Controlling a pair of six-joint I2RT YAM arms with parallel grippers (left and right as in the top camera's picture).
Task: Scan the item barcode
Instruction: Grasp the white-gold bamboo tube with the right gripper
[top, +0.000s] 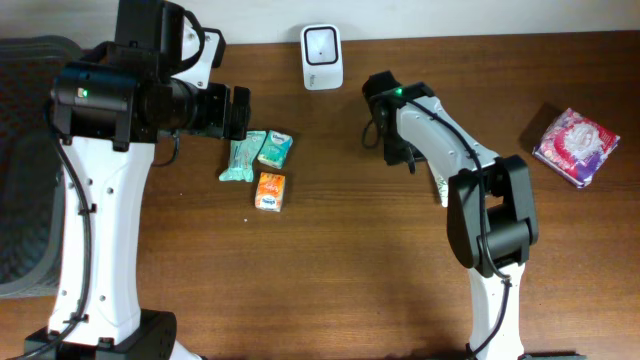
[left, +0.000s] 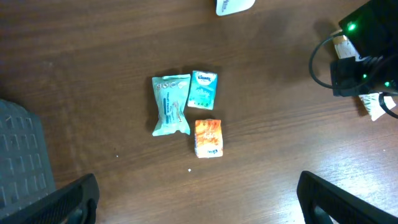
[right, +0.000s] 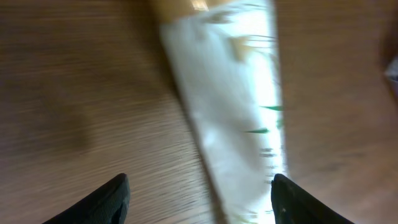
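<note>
My left arm: raised over the left part of the worktop (top: 330, 270), forearm level and pointing right, the wrist above a cluster of small packets.
My left hand (top: 240, 112): spread as wide as it goes, holding nothing.
My right arm: reaches from the near edge up towards the back of the worktop, bent over on itself, so from overhead it hides my hand.
My right hand (right: 199, 202): low over the wood, fingers apart, nothing pinched.
Item: a white packet with green print (right: 236, 93) lies flat on the worktop and runs between my right fingertips. Its edge is close to my right finger (right: 295, 199), but the view is blurred and I cannot tell if they touch.
Barcode scanner (top: 322, 55): white, at the back edge, between my two arms and apart from the item.
In the way: my own right arm covers most of the item from overhead.
Cluster count: three, a teal wipes pack (left: 170, 104), a teal tissue pack (left: 203, 89) touching it, and an orange pack (left: 208, 137) just in front.
Pink patterned packet (top: 575, 147): one, far right, well apart.
Grey crate (top: 20, 150): one, off the left edge.
</note>
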